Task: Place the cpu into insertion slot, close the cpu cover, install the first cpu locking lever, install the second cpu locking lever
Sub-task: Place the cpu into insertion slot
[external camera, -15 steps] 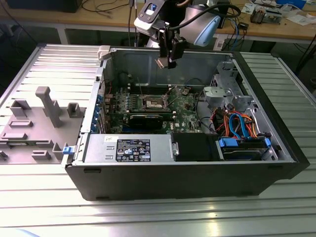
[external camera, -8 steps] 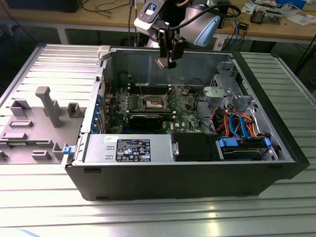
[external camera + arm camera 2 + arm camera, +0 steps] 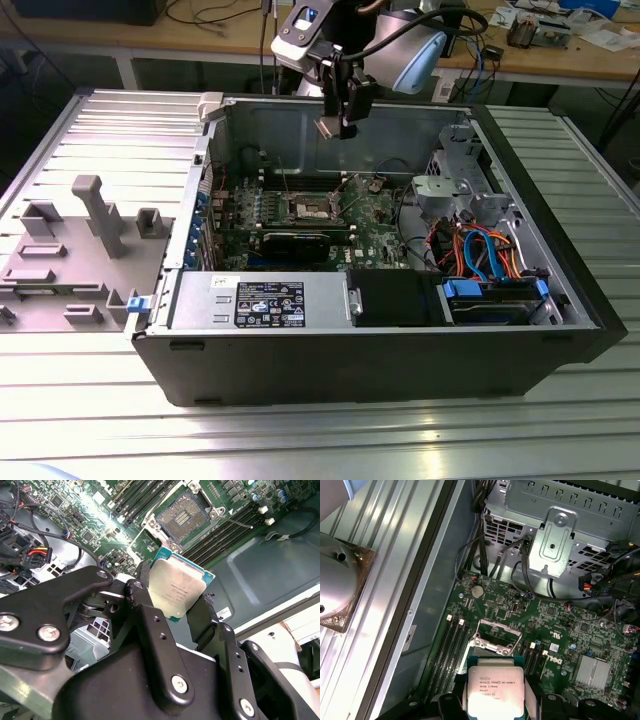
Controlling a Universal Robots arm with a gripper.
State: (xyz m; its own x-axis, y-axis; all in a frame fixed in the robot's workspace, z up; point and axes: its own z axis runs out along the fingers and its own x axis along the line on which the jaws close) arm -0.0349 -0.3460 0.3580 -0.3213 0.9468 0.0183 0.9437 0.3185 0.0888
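My gripper (image 3: 336, 122) hangs above the open computer case, shut on the cpu (image 3: 328, 127). In the second wrist view the cpu (image 3: 178, 589) shows its silver-grey top and green edge, pinched between the two black fingers (image 3: 142, 602). The insertion slot (image 3: 182, 520) lies below and apart from it on the green motherboard (image 3: 375, 235), its dark centre bare inside a silver metal rim. In the first wrist view the cpu (image 3: 494, 692) sits just short of the slot (image 3: 496, 636). From the exterior view the slot (image 3: 310, 208) is below the gripper, near the board's middle.
The black case (image 3: 350, 350) has tall walls all round. A silver drive cage (image 3: 455, 180) and coloured cables (image 3: 480, 250) fill the exterior view's right side. A power supply (image 3: 260, 300) lies along the front. A grey fixture tray (image 3: 70, 250) sits outside, at the exterior view's left.
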